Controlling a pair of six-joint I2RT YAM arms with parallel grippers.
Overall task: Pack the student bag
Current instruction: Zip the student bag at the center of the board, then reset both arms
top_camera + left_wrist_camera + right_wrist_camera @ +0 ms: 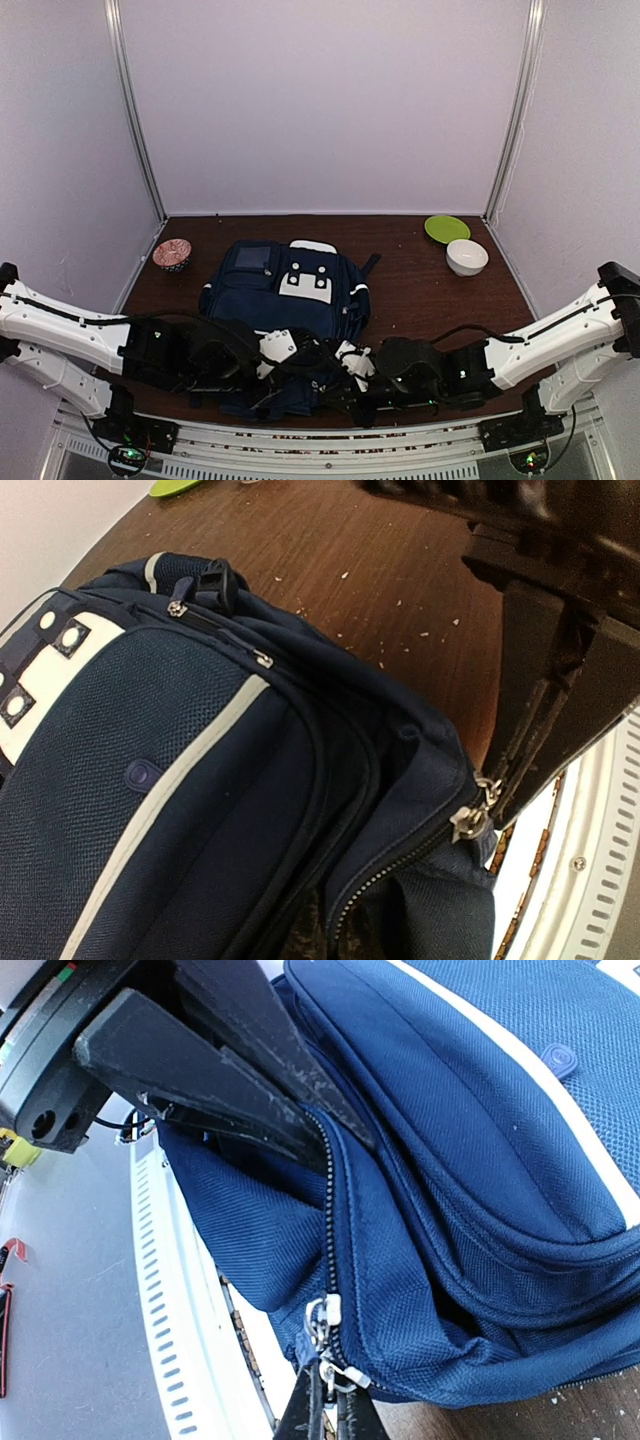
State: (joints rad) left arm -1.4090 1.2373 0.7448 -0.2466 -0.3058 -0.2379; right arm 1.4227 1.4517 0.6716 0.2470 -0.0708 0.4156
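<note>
The student bag [290, 290] is a navy backpack with a white patch and a thin white stripe, lying flat mid-table with its top toward the near edge. It fills the left wrist view [200, 810] and the right wrist view [480, 1140]. My left gripper [303, 362] [350, 920] is shut on the fabric edge beside the zipper; its black fingers [230, 1070] show from the right wrist. My right gripper [347, 377] [328, 1415] is shut on the metal zipper pull [325, 1355] [470, 820] at the bag's near corner. The zipper stands partly open.
A green plate [447, 228] and a white bowl [467, 257] stand at the back right. A reddish patterned bowl [172, 254] stands at the back left. The white slotted rail [170, 1340] of the table's near edge lies right under both grippers.
</note>
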